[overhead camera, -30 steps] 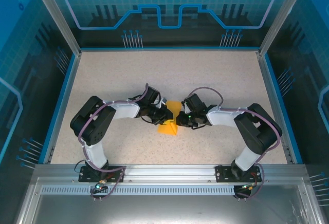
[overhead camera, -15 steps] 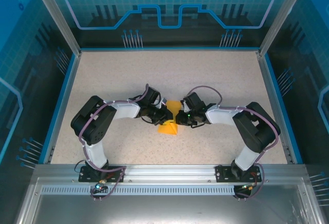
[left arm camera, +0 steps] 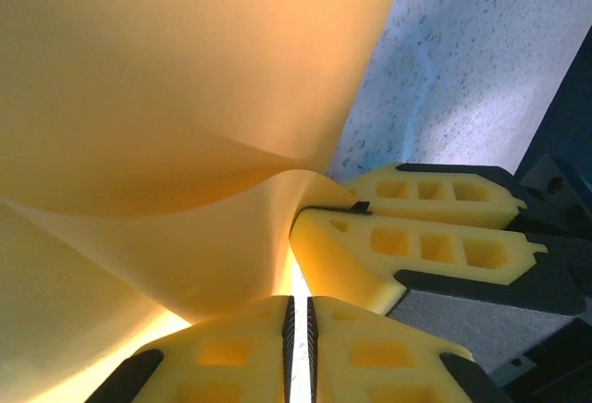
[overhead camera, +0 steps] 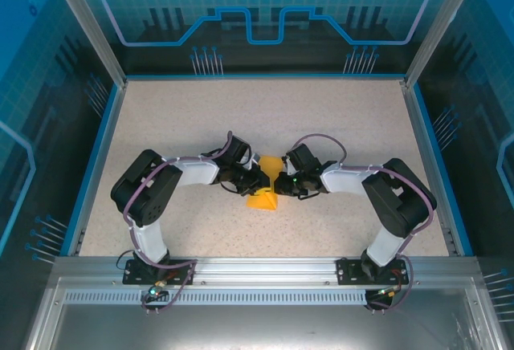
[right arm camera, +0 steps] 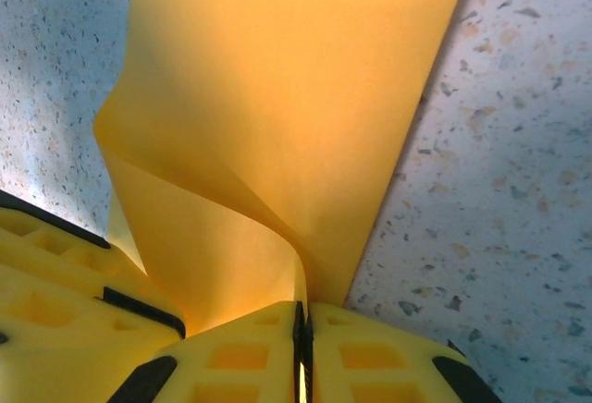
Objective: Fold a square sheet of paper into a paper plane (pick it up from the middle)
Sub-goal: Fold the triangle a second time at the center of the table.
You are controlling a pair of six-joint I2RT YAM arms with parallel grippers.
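The square sheet of paper is orange-yellow and stands bent up off the table between both grippers at the table's middle. My right gripper is shut on the sheet's near edge, and the paper curls up and away from its pads. My left gripper is shut down to a thin slit, and no paper shows in that slit. The curled sheet rests against its left fingertip. From above, the left gripper and right gripper nearly touch tip to tip. No paper plane shape shows.
The speckled table stretches open behind and to both sides of the paper. A blue rim and clear walls enclose it. An aluminium rail carries both arm bases at the near edge.
The right arm's elbow has crept slightly to the left. The paper and both grippers stay where they were.
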